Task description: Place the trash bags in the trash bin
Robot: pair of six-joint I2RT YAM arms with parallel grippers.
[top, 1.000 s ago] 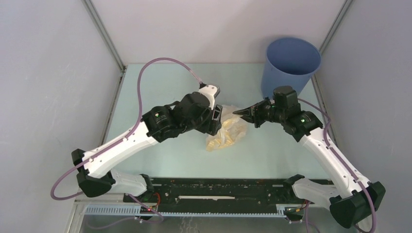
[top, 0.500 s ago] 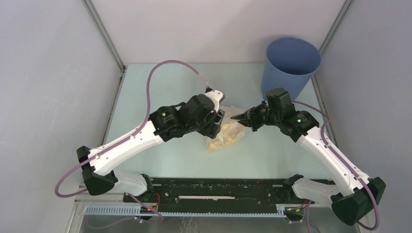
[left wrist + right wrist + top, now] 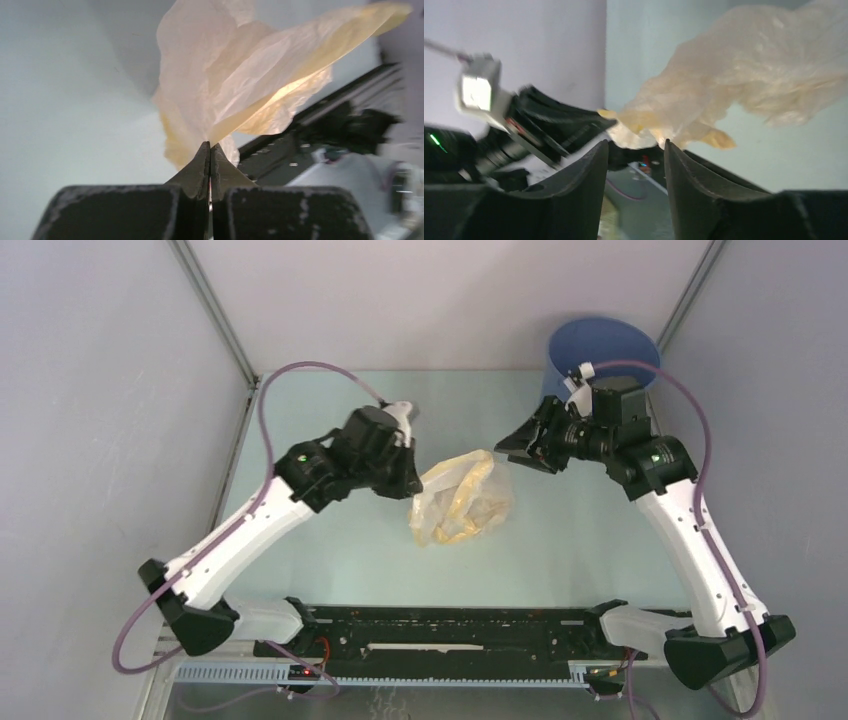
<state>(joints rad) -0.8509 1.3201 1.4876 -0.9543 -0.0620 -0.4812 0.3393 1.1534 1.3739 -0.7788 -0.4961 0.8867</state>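
Observation:
The trash bag [image 3: 460, 498], pale yellowish and crinkly, hangs spread out above the middle of the table. My left gripper [image 3: 414, 484] is shut on its left edge; in the left wrist view the jaws [image 3: 210, 146] are pressed together on a fold of the bag [image 3: 240, 75]. My right gripper [image 3: 503, 445] stands open just off the bag's upper right corner. The right wrist view shows empty space between its fingers [image 3: 636, 143], with the bag [image 3: 744, 75] beyond the tips. The blue trash bin [image 3: 598, 338] stands at the back right, partly hidden behind the right arm.
Grey enclosure walls and metal corner posts [image 3: 215, 315] close in the table on three sides. A black rail [image 3: 450, 625] runs along the near edge between the arm bases. The left arm's pink cable [image 3: 300, 370] loops over the back left.
The left gripper shut on the bag, drawing back slightly to the left. The right gripper opened and rose back toward the bin.

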